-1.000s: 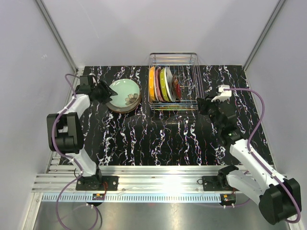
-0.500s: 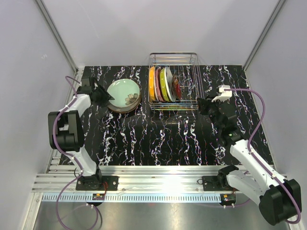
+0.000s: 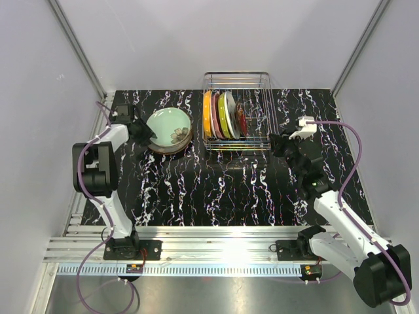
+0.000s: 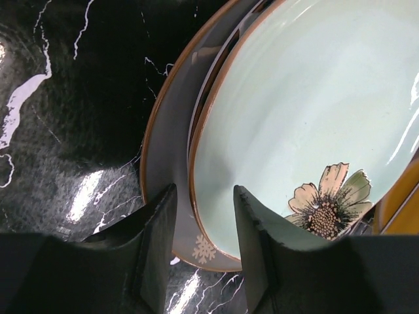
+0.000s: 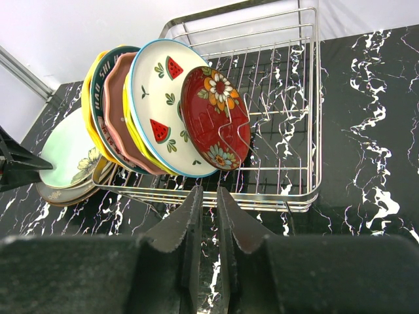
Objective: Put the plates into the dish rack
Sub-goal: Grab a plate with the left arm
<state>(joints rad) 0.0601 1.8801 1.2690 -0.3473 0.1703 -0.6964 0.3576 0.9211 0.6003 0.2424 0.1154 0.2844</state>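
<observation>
A stack of plates [image 3: 169, 129] lies flat on the table left of the dish rack [image 3: 258, 85]. The top plate is pale green with a flower [image 4: 308, 111], and a grey plate with a snowflake [image 4: 167, 150] lies under it. My left gripper [image 3: 145, 132] is open at the stack's left edge, and its fingertips [image 4: 204, 196] straddle the green plate's rim. The wire dish rack [image 5: 308, 131] holds several upright plates, among them orange [image 5: 88, 91], pink [image 5: 114, 98], white with watermelon motifs [image 5: 160, 111] and red floral [image 5: 213, 118]. My right gripper [image 3: 278, 145] is shut and empty just right of the rack's front; it also shows in the right wrist view [image 5: 209, 193].
The rack's right half [image 5: 281, 85] has bare wire dividers. White walls enclose the black marbled table [image 3: 222, 190] on three sides. The left gripper's dark tip [image 5: 16, 163] shows beside the stack in the right wrist view.
The left arm's elbow has swung right and its gripper has edged along the stack's left rim. The plates and the right arm have not moved.
</observation>
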